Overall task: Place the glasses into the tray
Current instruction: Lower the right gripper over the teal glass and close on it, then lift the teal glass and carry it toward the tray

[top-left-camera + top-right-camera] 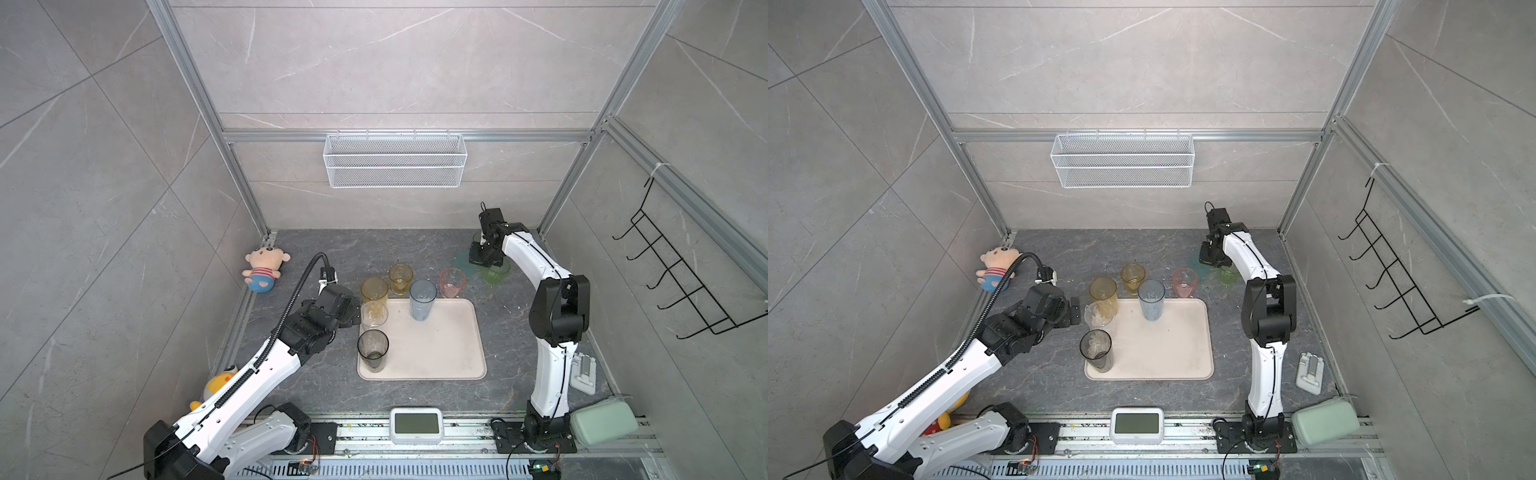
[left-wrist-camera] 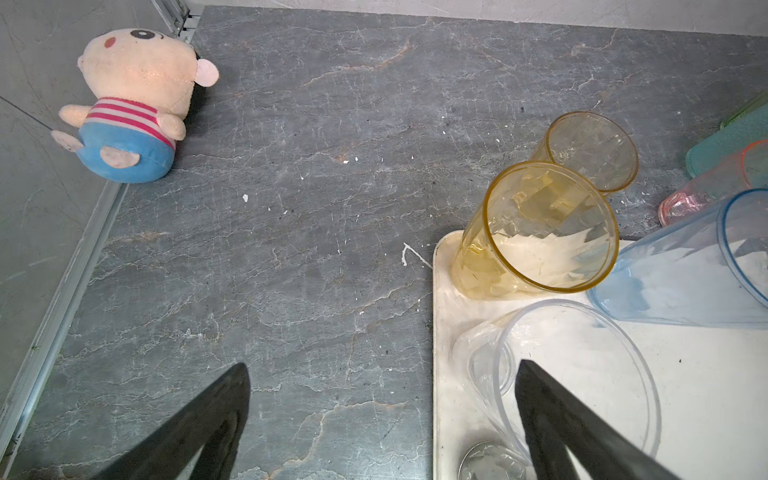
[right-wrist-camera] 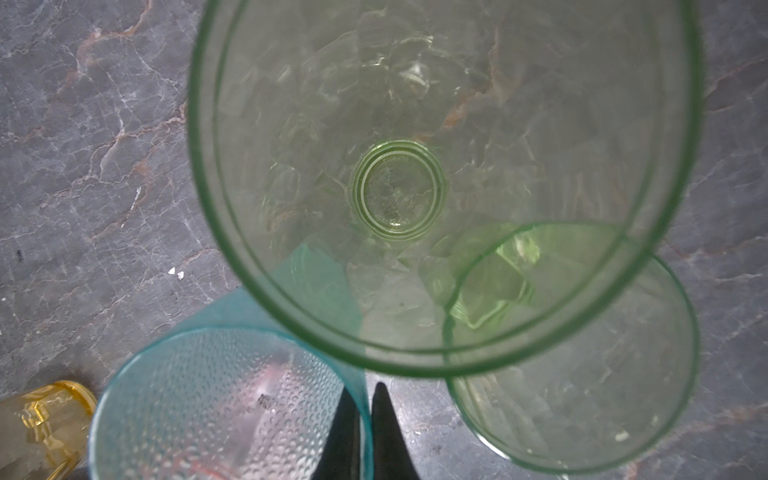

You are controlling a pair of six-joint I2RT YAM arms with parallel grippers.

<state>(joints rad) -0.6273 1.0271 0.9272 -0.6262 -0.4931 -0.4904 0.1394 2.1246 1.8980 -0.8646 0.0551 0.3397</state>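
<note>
At far right, the right gripper [image 3: 362, 388] pinches the teal glass [image 3: 216, 399] by its rim; the left gripper [image 2: 382, 363] hangs wide open beside the clear glass [image 2: 602, 353] on the tray [image 1: 449, 345].

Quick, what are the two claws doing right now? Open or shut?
Left claw: open, holding nothing.
Right claw: shut on the rim of the dimpled teal see-through plastic tumbler.

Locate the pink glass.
In a top view the pink glass stands on the table just behind the tray's far right corner, right of the blue glass.
</note>
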